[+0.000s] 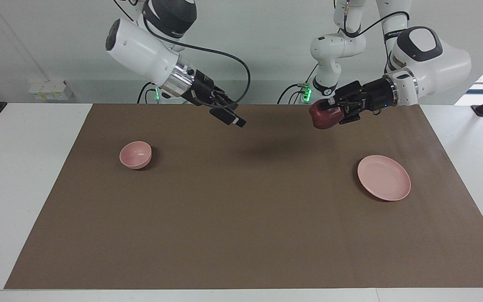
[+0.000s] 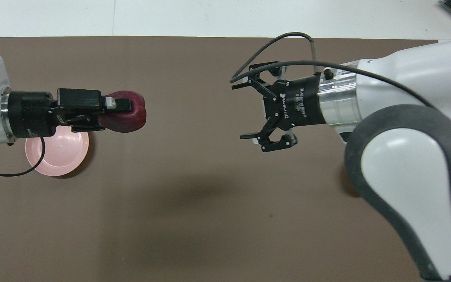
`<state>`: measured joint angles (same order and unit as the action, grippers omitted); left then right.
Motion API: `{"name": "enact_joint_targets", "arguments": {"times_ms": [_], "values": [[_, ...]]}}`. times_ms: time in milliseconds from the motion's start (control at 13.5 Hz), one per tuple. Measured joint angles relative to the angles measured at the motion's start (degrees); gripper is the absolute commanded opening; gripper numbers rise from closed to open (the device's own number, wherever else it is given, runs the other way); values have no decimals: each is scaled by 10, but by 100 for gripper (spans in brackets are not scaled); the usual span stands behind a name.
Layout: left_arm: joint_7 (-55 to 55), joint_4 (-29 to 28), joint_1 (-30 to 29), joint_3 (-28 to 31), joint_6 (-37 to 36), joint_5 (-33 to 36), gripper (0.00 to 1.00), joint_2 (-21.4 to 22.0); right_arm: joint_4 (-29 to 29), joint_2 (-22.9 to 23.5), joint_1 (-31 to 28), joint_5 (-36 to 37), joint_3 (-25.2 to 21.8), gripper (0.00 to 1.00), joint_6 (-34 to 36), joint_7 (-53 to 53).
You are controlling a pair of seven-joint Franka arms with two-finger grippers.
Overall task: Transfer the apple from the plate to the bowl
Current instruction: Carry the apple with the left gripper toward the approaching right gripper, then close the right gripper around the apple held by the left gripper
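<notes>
My left gripper [image 1: 327, 112] is shut on the dark red apple [image 1: 323, 121] and holds it in the air over the brown mat, beside the plate and toward the table's middle. In the overhead view the left gripper [image 2: 131, 111] grips the apple [image 2: 137, 117] with one finger across its top. The pale pink plate [image 1: 384, 177] lies bare at the left arm's end; it also shows in the overhead view [image 2: 59, 154]. The small pink bowl [image 1: 135, 154] stands at the right arm's end and is hidden under the right arm in the overhead view. My right gripper [image 1: 235, 119] is open and empty in the air over the mat's middle [image 2: 245, 111].
A brown mat [image 1: 241, 235] covers most of the white table [image 1: 15, 188]. Nothing else lies on it besides the plate and the bowl.
</notes>
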<state>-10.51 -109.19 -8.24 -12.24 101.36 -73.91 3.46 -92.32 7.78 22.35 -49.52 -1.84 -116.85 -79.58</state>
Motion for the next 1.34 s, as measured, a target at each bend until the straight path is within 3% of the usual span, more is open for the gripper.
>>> {"name": "enact_joint_targets", "arguments": {"times_ms": [371,594,1336], "values": [[-24,-5,36,-23,32,-13,0,7,3,15,58,-2,0,100,-98,-117],[-36,-8,58,-25,74,-14,0,7,4,18,80,-2,1,100,-100,-141],[-47,-13,75,-28,82,-13,0,9,6,17,89,-2,-2,100,-63,-151]]}}
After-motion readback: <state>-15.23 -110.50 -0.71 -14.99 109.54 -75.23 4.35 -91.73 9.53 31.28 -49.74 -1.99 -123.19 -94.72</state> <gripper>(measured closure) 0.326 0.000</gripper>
